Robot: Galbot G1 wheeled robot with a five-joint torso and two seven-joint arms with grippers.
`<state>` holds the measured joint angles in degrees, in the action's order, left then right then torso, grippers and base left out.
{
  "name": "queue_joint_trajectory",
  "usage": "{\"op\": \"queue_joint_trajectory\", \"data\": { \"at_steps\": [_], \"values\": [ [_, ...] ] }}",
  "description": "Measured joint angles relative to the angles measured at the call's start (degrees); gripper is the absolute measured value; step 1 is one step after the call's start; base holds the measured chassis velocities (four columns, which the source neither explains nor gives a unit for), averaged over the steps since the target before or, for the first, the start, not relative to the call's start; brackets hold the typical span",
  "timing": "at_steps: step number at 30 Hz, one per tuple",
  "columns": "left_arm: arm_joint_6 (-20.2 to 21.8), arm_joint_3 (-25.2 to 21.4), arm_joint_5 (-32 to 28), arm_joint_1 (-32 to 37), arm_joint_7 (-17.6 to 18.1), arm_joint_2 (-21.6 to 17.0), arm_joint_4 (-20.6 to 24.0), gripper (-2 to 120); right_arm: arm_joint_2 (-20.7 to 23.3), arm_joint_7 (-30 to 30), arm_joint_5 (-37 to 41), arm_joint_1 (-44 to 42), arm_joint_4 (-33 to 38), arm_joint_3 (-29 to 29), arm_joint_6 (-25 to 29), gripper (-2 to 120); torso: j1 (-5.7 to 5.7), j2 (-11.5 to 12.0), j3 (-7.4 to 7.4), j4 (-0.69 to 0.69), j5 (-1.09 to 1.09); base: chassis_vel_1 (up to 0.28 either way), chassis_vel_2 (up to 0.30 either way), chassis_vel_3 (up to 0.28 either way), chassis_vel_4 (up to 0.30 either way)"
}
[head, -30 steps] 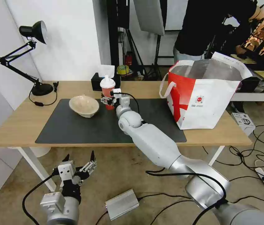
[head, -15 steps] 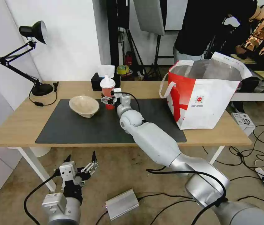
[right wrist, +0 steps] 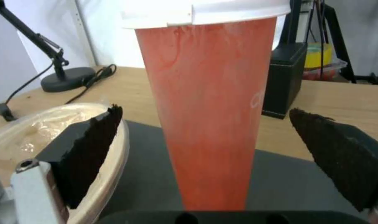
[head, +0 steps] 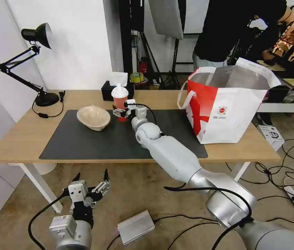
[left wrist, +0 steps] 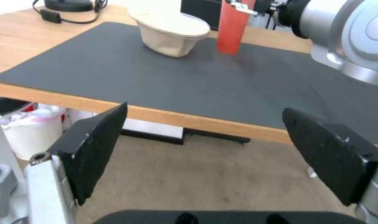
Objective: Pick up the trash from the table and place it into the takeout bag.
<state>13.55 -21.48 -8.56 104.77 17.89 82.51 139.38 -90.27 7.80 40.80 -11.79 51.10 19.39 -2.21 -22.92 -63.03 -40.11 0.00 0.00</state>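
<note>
A red drink cup (head: 120, 100) with a white domed lid stands upright on the dark mat (head: 95, 142) of the wooden table (head: 22, 135). My right gripper (head: 120, 111) is open around its lower half. In the right wrist view the cup (right wrist: 209, 124) stands between the gripper (right wrist: 204, 110) fingers, with gaps on both sides. A beige bowl (head: 93, 117) sits tilted just left of the cup. The white and red takeout bag (head: 230, 107) stands open at the table's right end. My left gripper (head: 91, 178) is held open in front of the table's front edge, empty (left wrist: 204, 109).
A black desk lamp (head: 39, 69) stands at the back left, and a black tissue box (head: 108, 91) sits behind the cup. On the floor lie a silver box (head: 135, 226) and cables. A person stands behind the bag.
My right arm's elbow has crept slightly right while its gripper stays at the cup. The left gripper has drifted a little right.
</note>
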Motion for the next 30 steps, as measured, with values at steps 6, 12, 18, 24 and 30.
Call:
{"op": "queue_joint_trajectory", "data": {
  "at_steps": [6,12,18,24,30],
  "values": [
    [0.02,0.68,0.56,0.12,-0.11,0.26,0.00,100,-0.06,-2.23,0.39,1.03,-2.18,0.29,0.69,100,0.00,0.00,0.00,0.00,0.00,0.000,0.000,0.000,0.000],
    [0.03,1.17,0.97,0.12,-0.18,0.41,-0.22,100,-0.10,-3.98,1.03,1.54,-3.79,0.47,1.27,100,0.00,0.00,0.00,0.00,0.00,0.000,0.000,0.000,0.000],
    [0.03,1.47,1.23,0.10,-0.24,0.49,-0.40,100,-0.11,-5.72,1.42,1.78,-5.06,0.45,2.08,100,0.00,0.00,0.00,0.00,0.00,0.000,0.000,0.000,0.000],
    [0.03,1.42,1.29,0.24,-0.28,0.50,-0.38,100,-0.12,-7.86,1.68,2.08,-6.35,0.48,2.88,100,0.00,0.00,0.00,0.00,0.00,0.000,0.000,0.000,0.000],
    [0.03,1.39,1.59,0.69,-0.35,0.67,-0.22,100,-0.17,-10.27,1.75,2.37,-7.65,0.40,3.73,100,0.00,0.00,0.00,0.00,0.00,0.000,0.000,0.000,0.000]
  ]
}}
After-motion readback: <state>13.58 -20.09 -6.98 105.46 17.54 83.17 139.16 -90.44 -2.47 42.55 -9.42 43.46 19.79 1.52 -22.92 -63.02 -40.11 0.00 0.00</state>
